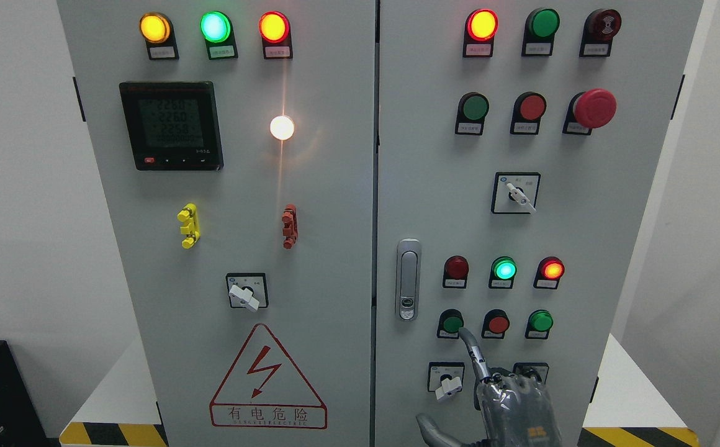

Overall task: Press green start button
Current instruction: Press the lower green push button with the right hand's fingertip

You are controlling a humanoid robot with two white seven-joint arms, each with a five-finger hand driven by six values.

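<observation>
Head view: robot hand [512, 403] — finger at round green button [452, 323].

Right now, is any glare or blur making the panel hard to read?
Head view: the white lamp blows out, throwing a vertical streak down the left door; the lit yellow, green and red lamps bloom slightly; small labels under the buttons are too soft to read; the meter digits look dim.
</observation>
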